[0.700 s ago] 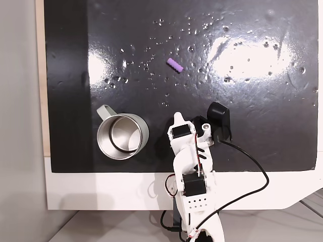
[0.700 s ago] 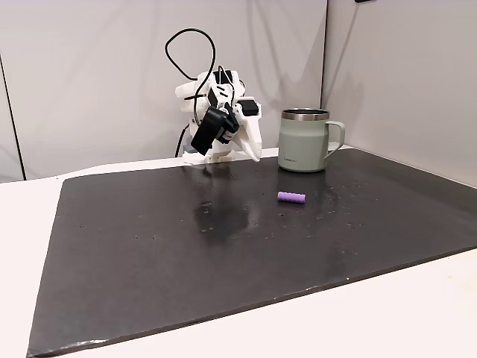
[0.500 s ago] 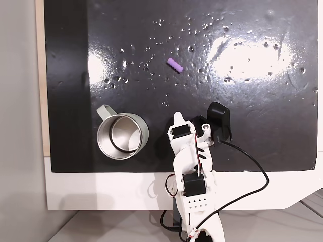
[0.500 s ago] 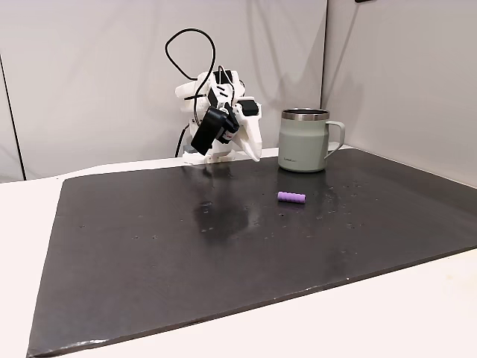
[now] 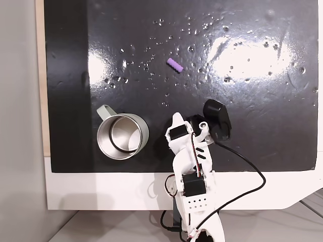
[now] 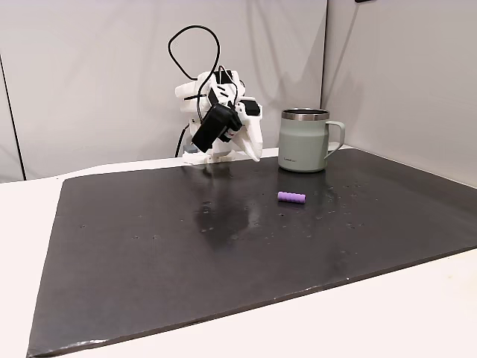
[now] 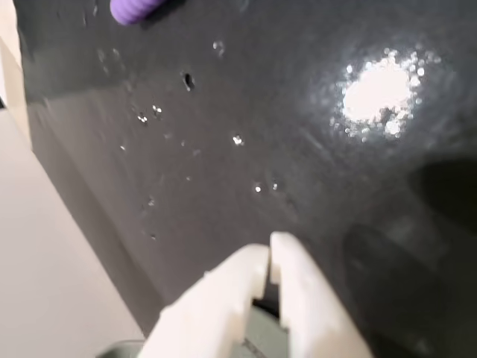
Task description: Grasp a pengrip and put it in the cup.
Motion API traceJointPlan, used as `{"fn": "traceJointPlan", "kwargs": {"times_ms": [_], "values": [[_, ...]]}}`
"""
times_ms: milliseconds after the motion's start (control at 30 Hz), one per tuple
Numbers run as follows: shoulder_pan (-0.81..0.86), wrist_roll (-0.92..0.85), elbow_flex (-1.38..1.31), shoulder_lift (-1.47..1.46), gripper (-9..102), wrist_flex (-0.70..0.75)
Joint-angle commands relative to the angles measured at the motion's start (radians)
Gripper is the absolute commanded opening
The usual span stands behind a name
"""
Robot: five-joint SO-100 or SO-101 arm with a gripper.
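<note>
In a fixed view looking straight down, the pengrip (image 5: 175, 65) is lying alone on the black mat (image 5: 262, 126), angled slantwise, well apart from the cup (image 5: 121, 136), which is standing at the mat's near edge beside the arm (image 5: 189, 166); the grip is sitting ahead of the arm and a little to the picture's left, so the reach probably calls for extending forward with a slight swing that way, and turning the wrist so the jaws are closing across the short ribbed body, not along it. Scattered shiny specks are dotting the mat around it and should not be mistaken for the target. In a fixed view from the table's far side, the pengrip (image 6: 291, 197) is resting flat in front of the cup (image 6: 304, 140), with the arm (image 6: 220, 127) folded up and hanging clear above the mat behind; this view is giving the height, which the top-down one is hiding, and suggests only a short descent is needed before any grasp. In the wrist view, the gripper (image 7: 269, 255) is showing its two white fingers pressed together with nothing between them, so it will likely need to spread before arriving; the pengrip (image 7: 134, 9) is peeking in at the top edge, far from the fingertips.
</note>
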Motion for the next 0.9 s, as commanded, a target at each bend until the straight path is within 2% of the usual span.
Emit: {"fn": "traceJointPlan", "kwargs": {"times_ms": [0,567,800,867], "values": [[-0.008,-0.095,-0.12,-0.011,0,0.032],[-0.012,-0.775,-0.494,-0.64,0,-0.112],[0.006,-1.017,-0.761,-0.933,0,-0.135],[0.017,-1.048,-0.819,-0.996,4,-0.146]]}}
